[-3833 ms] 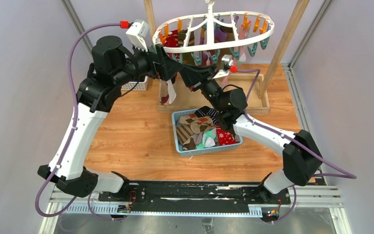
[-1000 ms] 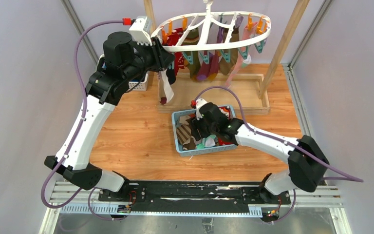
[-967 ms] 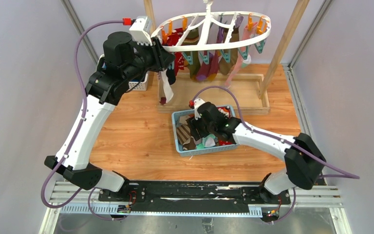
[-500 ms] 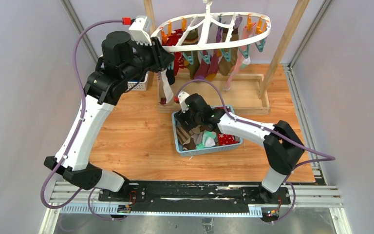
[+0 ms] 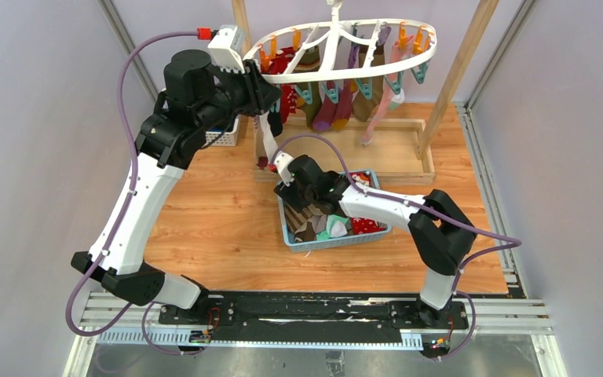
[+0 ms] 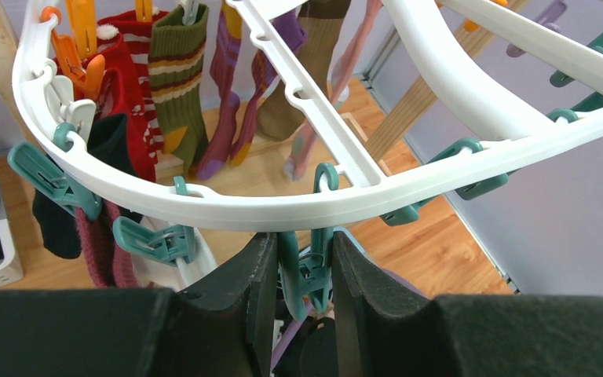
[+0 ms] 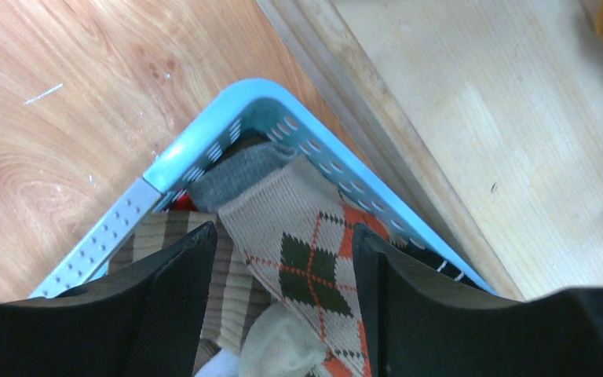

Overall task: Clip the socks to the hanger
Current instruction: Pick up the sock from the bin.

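Teal clip half hidden in clamped left claw, right claw apart over argyle sock

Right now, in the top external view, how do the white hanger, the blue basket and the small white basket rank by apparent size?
1. hanger, largest, though hanging nearer the camera inflates it.
2. blue basket.
3. white basket, smallest, partly hidden.

Wooden tabletop: blue basket mid, wooden frame behind it, white basket far left.
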You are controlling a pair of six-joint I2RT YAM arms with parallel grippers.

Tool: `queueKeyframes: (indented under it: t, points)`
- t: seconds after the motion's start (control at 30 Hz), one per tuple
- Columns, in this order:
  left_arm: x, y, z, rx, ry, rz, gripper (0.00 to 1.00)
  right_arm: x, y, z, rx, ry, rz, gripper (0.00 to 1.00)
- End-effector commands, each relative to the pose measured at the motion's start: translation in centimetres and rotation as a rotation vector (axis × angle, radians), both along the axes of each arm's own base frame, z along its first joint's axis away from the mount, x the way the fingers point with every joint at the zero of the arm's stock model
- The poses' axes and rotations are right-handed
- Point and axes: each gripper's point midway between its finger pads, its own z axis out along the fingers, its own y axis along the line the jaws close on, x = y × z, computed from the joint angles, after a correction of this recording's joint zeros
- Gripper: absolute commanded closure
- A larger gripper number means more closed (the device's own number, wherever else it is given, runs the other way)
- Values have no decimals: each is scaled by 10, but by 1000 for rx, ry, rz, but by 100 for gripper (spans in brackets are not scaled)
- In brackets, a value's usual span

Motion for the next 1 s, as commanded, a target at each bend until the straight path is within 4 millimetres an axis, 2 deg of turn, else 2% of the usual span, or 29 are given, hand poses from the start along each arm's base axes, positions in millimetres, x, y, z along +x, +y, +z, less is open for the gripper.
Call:
queueKeyframes:
  t: [0.0,0.13,0.3,0.4,0.47,0.53,0.63,0.7,0.87,0.97]
  points:
    - [-7,3,-4,39,22,-13,100,7,16,8,-32,-97,18,37]
    - [-8,3,-2,41,20,-11,100,10,19,6,-79,-133,26,38]
    - [-8,4,-1,41,18,-8,100,17,13,6,-123,-169,-1,53]
    - [-7,4,-2,42,18,-6,100,22,16,8,-142,-180,4,62]
    - [-7,3,-3,44,21,-8,100,22,14,5,-162,-180,14,62]
    - [-7,4,-2,44,17,-7,100,18,13,3,-167,-177,30,58]
    - [-7,5,-2,46,15,-6,100,11,12,4,-145,-170,56,45]
    - [-7,5,-1,46,13,-6,100,6,15,6,-124,-182,78,40]
    - [-7,4,-1,43,16,-5,100,9,13,0,-162,-216,69,40]
    - [-8,5,-1,43,14,-4,100,17,11,-1,-178,-246,32,47]
